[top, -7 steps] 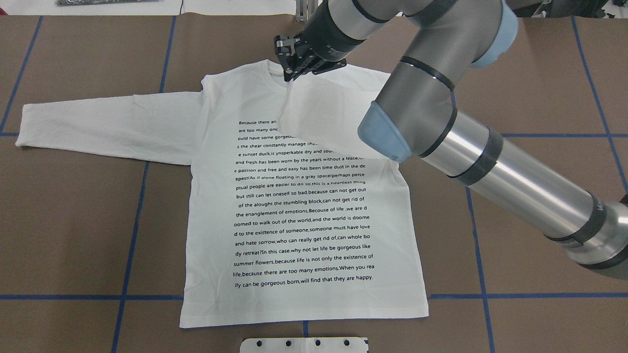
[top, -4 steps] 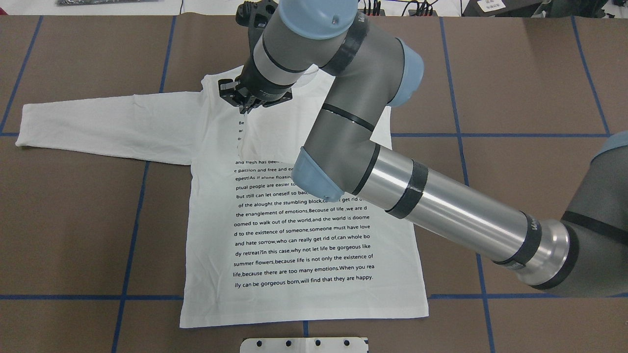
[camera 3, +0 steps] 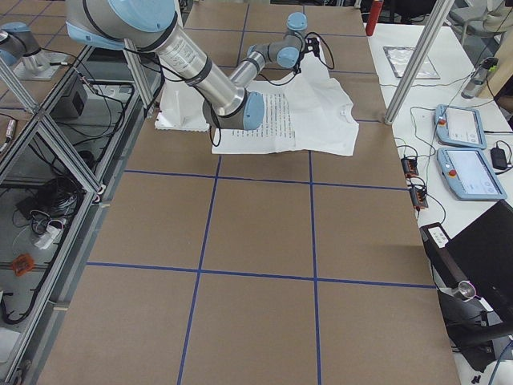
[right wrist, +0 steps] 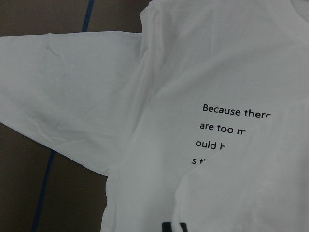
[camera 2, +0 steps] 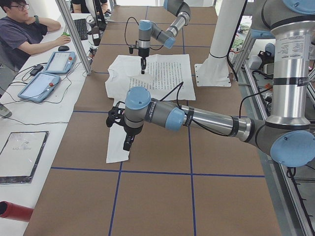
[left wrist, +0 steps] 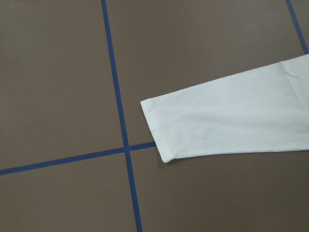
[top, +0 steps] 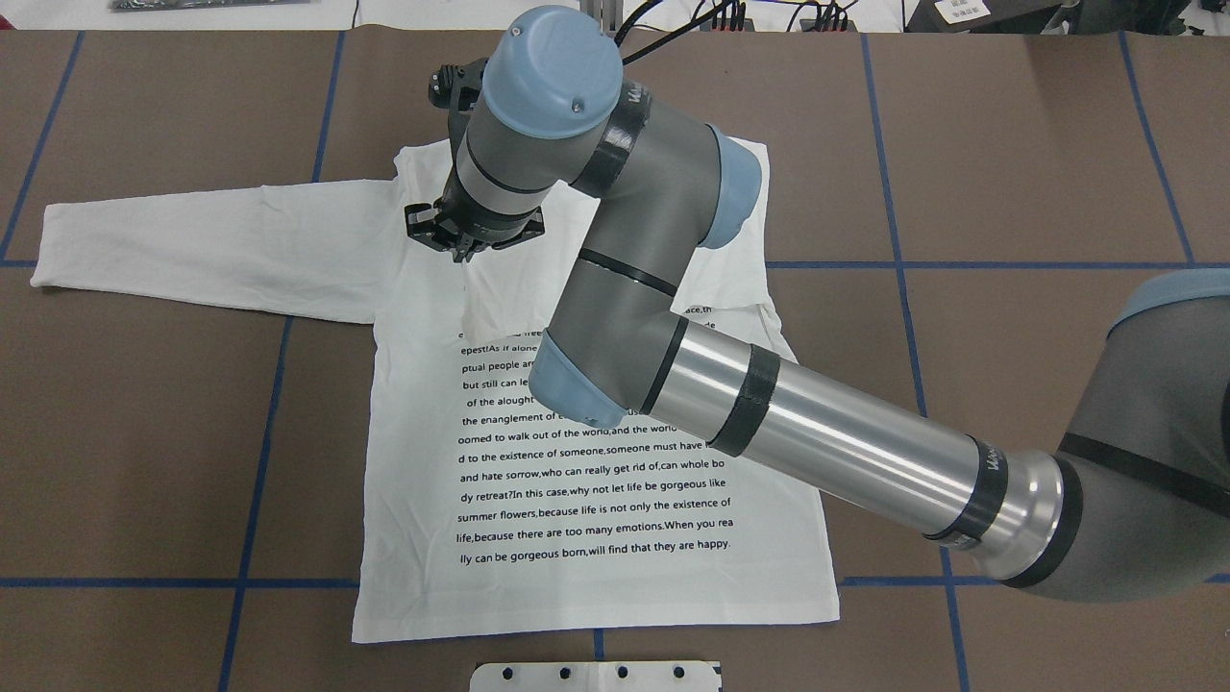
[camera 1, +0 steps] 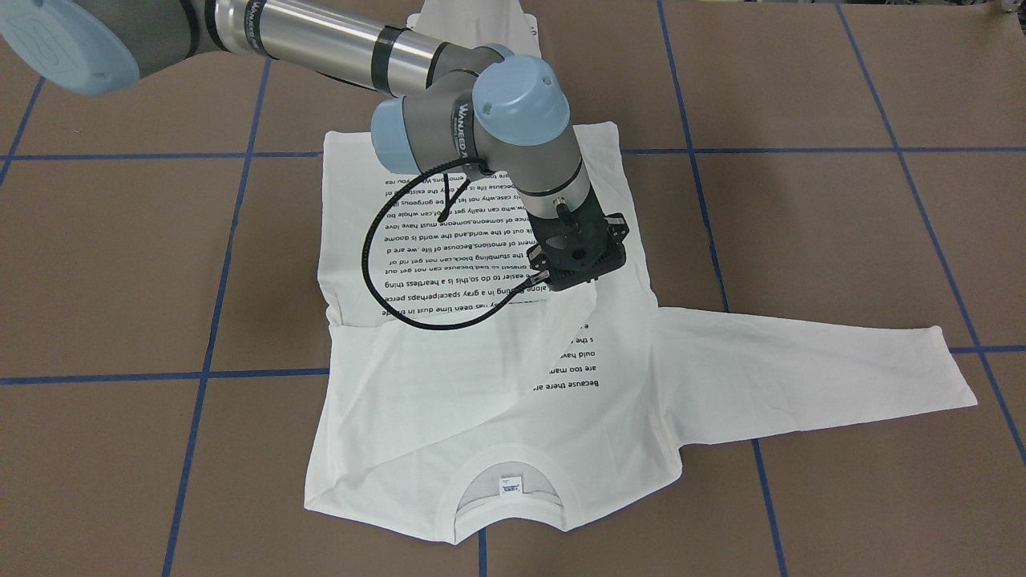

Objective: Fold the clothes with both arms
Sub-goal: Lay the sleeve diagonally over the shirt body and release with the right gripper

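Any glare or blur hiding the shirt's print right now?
Overhead: glare streak on the right arm's silver tube, black print on the white long-sleeved T-shirt crisp. Right wrist: print sharp, dark shape at bottom edge blurred. Left wrist: white sleeve cuff sharp, no glare.

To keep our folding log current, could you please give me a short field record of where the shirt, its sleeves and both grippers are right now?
garment: white long-sleeved T-shirt with black text, lying print-up on the brown blue-taped table
right sleeve: folded across the chest, its end lifted
right gripper: shut on the right sleeve's end, above the chest
left sleeve: stretched out flat to the side
left gripper: above the left sleeve's cuff, apart from it; open or shut unclear
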Action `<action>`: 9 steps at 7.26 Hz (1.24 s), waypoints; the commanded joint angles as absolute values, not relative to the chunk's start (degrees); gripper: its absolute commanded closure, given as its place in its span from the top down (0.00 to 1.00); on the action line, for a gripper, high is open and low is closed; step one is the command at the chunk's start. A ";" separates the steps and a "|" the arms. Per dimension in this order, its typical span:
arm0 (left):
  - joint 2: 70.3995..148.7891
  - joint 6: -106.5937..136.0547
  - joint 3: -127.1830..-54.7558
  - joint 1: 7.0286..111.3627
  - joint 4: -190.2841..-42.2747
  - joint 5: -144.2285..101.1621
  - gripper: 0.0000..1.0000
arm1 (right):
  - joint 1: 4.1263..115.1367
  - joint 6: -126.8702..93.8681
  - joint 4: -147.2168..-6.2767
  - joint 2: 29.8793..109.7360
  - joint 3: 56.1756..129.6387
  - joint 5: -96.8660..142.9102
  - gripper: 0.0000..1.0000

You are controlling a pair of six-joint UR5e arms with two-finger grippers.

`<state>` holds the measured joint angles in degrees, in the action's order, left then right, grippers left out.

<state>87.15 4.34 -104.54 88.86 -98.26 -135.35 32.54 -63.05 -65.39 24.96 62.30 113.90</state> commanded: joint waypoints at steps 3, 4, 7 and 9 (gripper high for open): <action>87.36 4.31 -104.15 88.86 -98.26 -135.35 1.00 | 29.19 -62.49 -55.68 16.35 46.51 108.64 0.00; 87.45 4.39 -103.98 88.86 -98.26 -135.35 1.00 | 28.48 -62.49 -54.94 16.35 46.23 107.07 0.00; 87.63 4.22 -103.27 88.86 -98.26 -135.35 1.00 | 27.16 -62.58 -54.58 16.26 46.40 102.67 1.00; 88.06 4.48 -102.66 88.77 -98.26 -135.35 1.00 | 27.25 -63.71 -54.58 15.56 46.58 102.48 1.00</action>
<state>87.80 4.28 -103.16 88.80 -98.26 -135.35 27.29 -62.88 -54.61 15.95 46.47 102.82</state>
